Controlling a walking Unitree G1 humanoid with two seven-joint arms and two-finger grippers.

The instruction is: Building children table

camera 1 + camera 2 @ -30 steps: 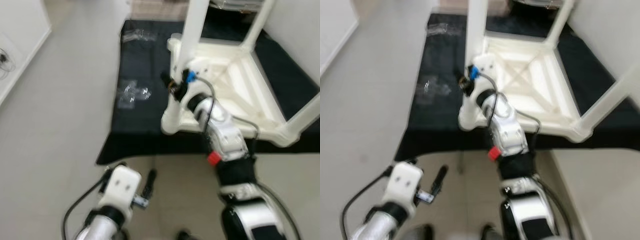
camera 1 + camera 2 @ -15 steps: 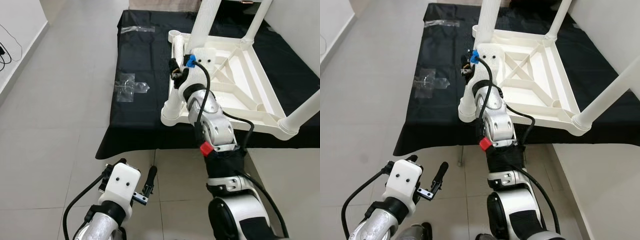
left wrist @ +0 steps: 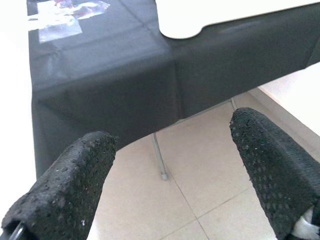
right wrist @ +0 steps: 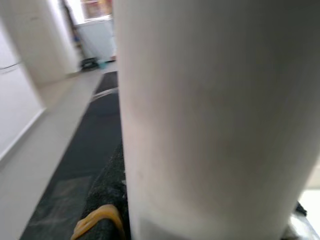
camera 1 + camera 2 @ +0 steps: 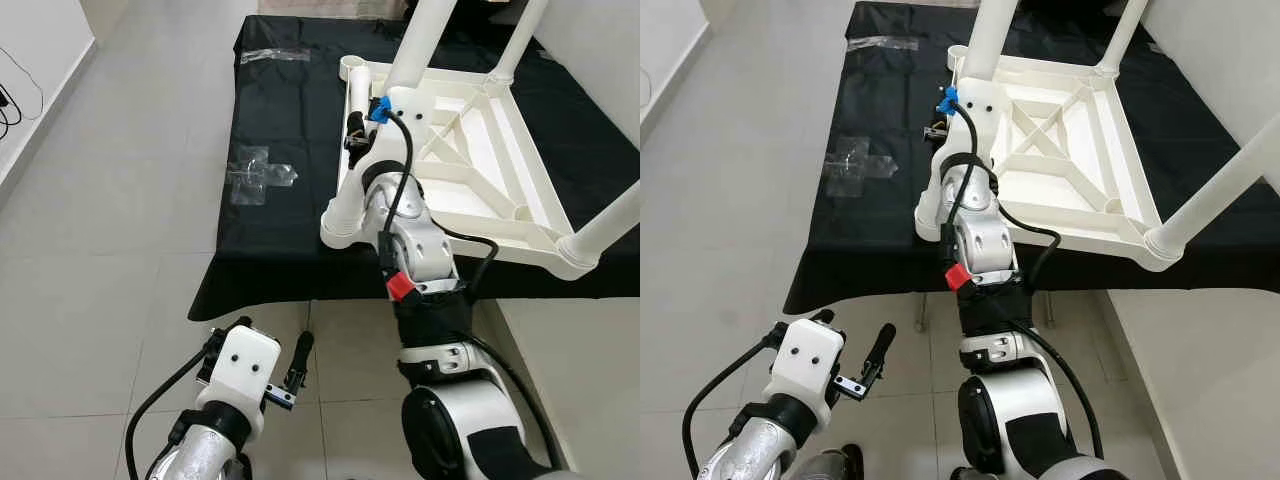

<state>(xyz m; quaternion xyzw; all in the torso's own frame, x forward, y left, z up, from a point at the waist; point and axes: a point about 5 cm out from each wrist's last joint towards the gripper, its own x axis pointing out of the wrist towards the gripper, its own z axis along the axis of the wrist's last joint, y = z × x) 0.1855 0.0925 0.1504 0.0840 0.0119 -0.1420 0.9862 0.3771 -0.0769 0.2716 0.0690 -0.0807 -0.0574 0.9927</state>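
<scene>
The white children's table (image 5: 470, 160) lies upside down on a black cloth (image 5: 280, 230). Three of its legs stand up: one at the near left (image 5: 425, 40), one at the far right and one at the near right (image 5: 610, 220). A white rim runs along the table's left edge. My right gripper (image 5: 353, 135) reaches over to the near left leg. In the right wrist view the leg (image 4: 210, 115) sits close against a black finger (image 4: 102, 200). In front of the cloth, about level with its top, my left gripper (image 5: 260, 335) hangs open and holds nothing.
Strips of clear tape lie on the cloth left of the table. A thin metal leg (image 3: 157, 155) stands under the cloth's front edge. White wall with a cable (image 5: 10, 100) runs along the left, with grey floor tiles between.
The camera has steadied and shifted. My right gripper has moved a little farther along the near left leg. The left arm hangs as before.
</scene>
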